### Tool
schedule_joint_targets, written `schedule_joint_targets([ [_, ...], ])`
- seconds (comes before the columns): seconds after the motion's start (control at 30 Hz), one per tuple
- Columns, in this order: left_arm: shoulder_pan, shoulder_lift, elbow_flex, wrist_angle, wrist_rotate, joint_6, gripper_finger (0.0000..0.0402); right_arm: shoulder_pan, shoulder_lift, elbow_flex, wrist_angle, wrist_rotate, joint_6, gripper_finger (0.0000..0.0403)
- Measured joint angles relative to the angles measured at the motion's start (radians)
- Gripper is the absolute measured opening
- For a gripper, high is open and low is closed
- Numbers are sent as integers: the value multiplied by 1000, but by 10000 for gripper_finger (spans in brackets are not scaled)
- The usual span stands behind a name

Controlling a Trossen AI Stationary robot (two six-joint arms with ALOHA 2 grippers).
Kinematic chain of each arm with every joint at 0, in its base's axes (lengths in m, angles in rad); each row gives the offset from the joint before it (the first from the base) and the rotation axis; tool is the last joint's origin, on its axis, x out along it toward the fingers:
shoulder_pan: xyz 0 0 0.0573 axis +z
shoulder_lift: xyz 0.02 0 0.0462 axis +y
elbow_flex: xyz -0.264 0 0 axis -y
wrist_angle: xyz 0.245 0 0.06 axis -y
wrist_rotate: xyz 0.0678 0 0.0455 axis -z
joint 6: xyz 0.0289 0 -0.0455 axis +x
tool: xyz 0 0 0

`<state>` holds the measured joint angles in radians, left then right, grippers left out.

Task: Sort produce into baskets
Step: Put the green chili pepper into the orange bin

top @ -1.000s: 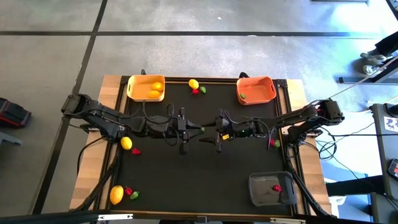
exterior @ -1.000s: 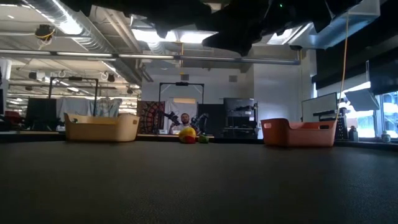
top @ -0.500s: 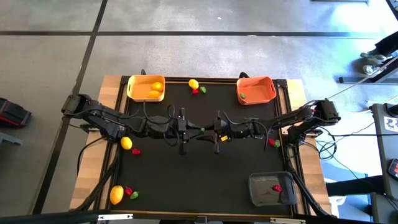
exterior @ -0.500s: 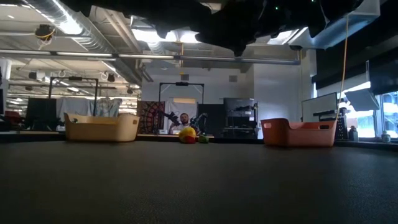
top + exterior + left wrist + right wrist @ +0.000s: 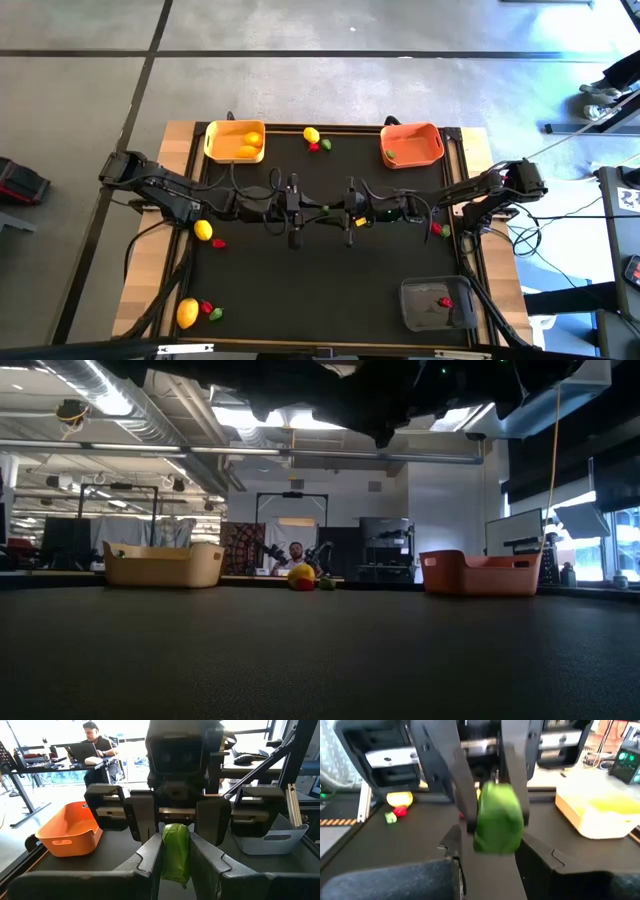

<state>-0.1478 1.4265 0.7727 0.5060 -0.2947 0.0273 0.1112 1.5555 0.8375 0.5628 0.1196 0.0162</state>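
Note:
My two grippers meet above the table's middle. My left gripper [image 5: 320,209] is shut on a small green piece [image 5: 175,851], which also shows in the right wrist view [image 5: 498,817]. My right gripper [image 5: 338,210] faces it, open, one finger on either side of the green piece without plainly touching it. The yellow-orange basket [image 5: 209,140] holds lemons. The orange-red basket [image 5: 437,143] holds a green piece. The dark grey basket [image 5: 410,305] holds a red piece. My left gripper pinches the green piece's two sides [image 5: 164,855] between its two fingers. The fingers come level from the table's left. The piece sticks out past the fingertips toward my right gripper and is lifted clear of the table.
Loose produce lies on the black mat: a lemon [image 5: 203,230] with a red piece at the left, a lemon [image 5: 187,313] with red and green pieces at the near left, a lemon [image 5: 311,135] with red and green pieces at the far middle, and small pieces [image 5: 437,229] at the right.
My right gripper has gone toward the table's left, up to my left gripper, and its fingers now stand around the green piece. My left gripper has kept still with the piece.

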Motion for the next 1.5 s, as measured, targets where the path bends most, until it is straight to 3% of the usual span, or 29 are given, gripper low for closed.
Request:
schedule_joint_targets([
  [0.27,-3,0,0,0,0,-18,77,0,-10,0,14,0,-15,106],
  [0.5,-3,0,0,-1,-1,-28,77,0,-10,0,8,-8,-56,20],
  [0.6,-3,-1,-1,0,-1,-22,81,0,-10,0,9,-7,-71,11],
  [0.73,0,-1,-1,0,-1,-42,119,0,-10,0,9,0,-71,25],
  [0.9,-12,-17,-1,-14,-4,-26,177,1,-14,1,-12,0,-73,13],
  [1.1,-39,-90,0,-118,2,-10,202,14,-112,1,-223,7,-60,6],
  [1.5,-51,-127,-1,-260,-1,-15,201,157,-405,2,-814,-16,152,14],
])
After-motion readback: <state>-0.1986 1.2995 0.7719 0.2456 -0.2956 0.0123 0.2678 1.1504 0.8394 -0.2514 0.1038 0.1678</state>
